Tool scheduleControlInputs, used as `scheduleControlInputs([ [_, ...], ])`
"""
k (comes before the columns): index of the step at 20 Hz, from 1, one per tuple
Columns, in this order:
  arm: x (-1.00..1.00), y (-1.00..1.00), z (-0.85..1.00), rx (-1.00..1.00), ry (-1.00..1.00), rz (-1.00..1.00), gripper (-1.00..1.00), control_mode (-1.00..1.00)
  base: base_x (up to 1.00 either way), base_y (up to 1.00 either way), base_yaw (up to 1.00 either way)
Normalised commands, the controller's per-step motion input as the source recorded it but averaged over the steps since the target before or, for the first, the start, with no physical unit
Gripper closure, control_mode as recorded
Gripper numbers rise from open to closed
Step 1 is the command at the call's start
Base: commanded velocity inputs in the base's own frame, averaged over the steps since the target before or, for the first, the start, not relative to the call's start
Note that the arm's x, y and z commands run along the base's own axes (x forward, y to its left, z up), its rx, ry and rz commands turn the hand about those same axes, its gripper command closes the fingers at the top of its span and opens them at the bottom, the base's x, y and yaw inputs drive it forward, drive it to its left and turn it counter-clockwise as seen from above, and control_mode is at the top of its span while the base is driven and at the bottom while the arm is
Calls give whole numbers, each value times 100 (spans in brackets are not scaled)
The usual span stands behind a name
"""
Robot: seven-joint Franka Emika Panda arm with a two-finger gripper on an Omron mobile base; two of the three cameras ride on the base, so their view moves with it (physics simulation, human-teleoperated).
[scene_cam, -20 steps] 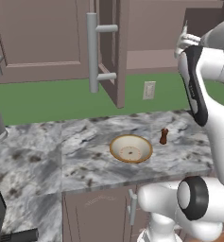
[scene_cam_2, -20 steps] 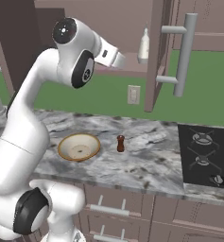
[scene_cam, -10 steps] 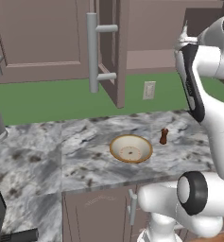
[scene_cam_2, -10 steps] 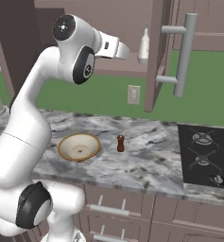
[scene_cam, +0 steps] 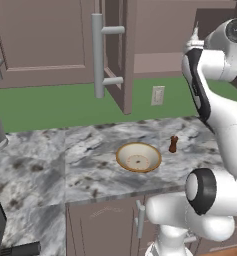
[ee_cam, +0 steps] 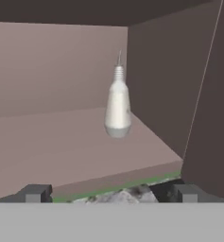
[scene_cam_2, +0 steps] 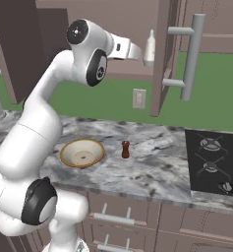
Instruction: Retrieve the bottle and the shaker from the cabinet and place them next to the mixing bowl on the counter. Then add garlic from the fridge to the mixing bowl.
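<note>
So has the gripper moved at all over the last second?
Yes. In the right base view the gripper has advanced toward the bottle on the cabinet shelf, closing the gap.

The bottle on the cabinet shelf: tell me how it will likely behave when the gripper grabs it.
The bottle stands upright on the cabinet shelf, tall and narrow above a small base, so a nudge would probably tip it. Its smooth, rounded white body looks rigid but possibly slippery between the fingers, which stand wide apart. Once on its side, it would likely roll.
</note>
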Motion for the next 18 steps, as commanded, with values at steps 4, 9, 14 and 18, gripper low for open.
scheduleControlInputs([
  [4,53,-26,0,0,6,-6,-100,-100,0,0,0],
  [9,30,-14,0,0,8,-2,-100,-100,0,0,0],
  [14,55,-11,0,0,4,0,-100,-100,0,0,0],
  [18,46,-18,-4,5,0,0,-100,-100,0,0,0],
])
